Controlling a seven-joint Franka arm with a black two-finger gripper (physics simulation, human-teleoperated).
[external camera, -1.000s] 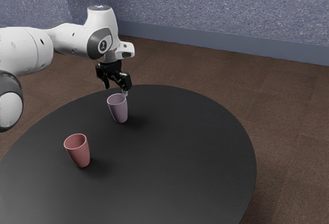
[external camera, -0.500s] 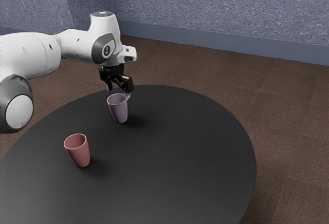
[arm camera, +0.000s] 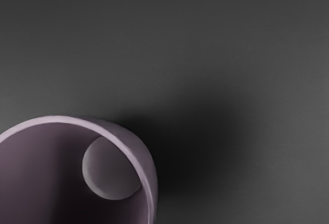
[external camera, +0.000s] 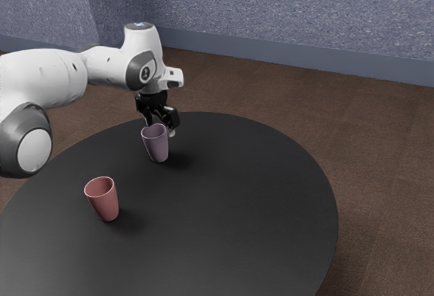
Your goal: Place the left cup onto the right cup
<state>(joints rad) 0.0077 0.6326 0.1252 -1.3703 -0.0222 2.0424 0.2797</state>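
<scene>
1. Wall (external camera: 285, 4): blue-grey and speckled, across the top of the exterior view, with a darker skirting strip below it.
2. Floor (external camera: 366, 140): brown, filling the right side and the band under the wall.
3. Table (external camera: 258, 201): round with a black top, taking up the lower and middle part of the frame. On my wrist feed it is the plain dark surface (arm camera: 205, 39) behind the cup.
4. Arm (external camera: 81, 72): white with grey joints, entering from the left edge and reaching toward the upper middle.
5. Purple cup (external camera: 156, 144): upright on the table, upper left of centre, mouth open upward. On the wrist feed its pale rim (arm camera: 134, 149) curves through the lower left corner, the round pale floor of the cup shows inside, and a soft shadow lies on the table beside it.
6. Pink cup (external camera: 102, 199): upright on the table at lower left, well apart from the purple cup (the two are alike in shape).
7. Gripper (external camera: 168, 127): black, pointing down, at the purple cup's rim on the side toward the frame's right. I cannot tell whether the jaws are spread or pinching the cup's wall.
</scene>
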